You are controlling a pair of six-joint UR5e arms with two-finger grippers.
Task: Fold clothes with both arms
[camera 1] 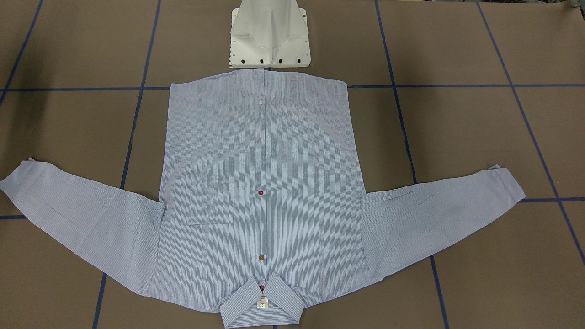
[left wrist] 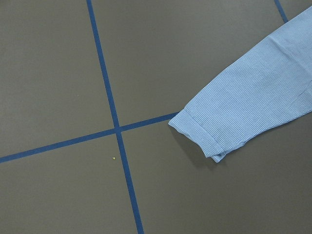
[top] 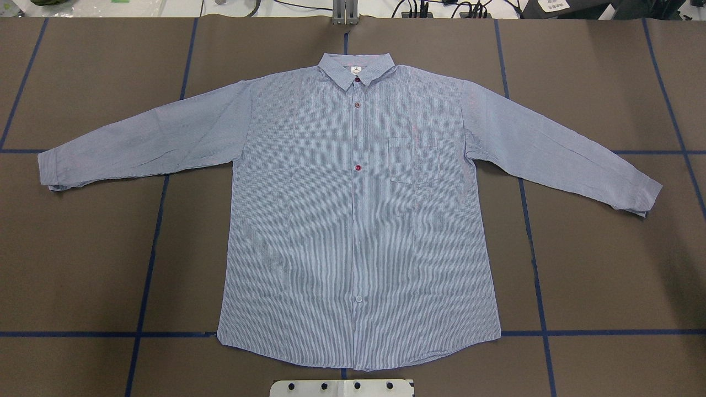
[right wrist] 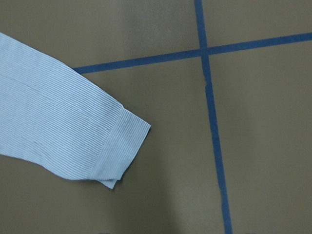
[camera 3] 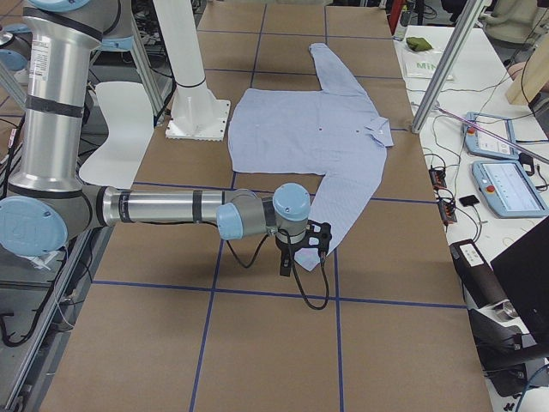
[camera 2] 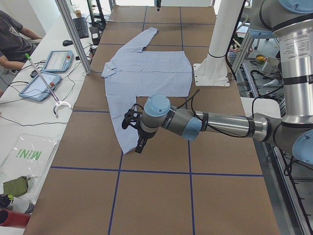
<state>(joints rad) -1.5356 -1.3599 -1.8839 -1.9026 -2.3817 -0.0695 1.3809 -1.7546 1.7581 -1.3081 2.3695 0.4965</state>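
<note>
Brown table, shirt spread flat, left gripper and right gripper, spread or pressed unclear

1. Table: brown covering, marked into squares by blue tape lines.
2. White pedestal: base plate with a row of dark holes along its edge. It stands at 12 o'clock in the front-facing view and at 6 o'clock in the overhead view.
3. Side desk, exterior left view, 9 o'clock: two blue-edged tablets; keyboard at 11 o'clock; clear bag with green lettering at 8 o'clock.
4. Person: seated at 10 o'clock, dark shirt.
5. Yellow speck: on the covering, at 6 o'clock of a tape crossing.
</note>
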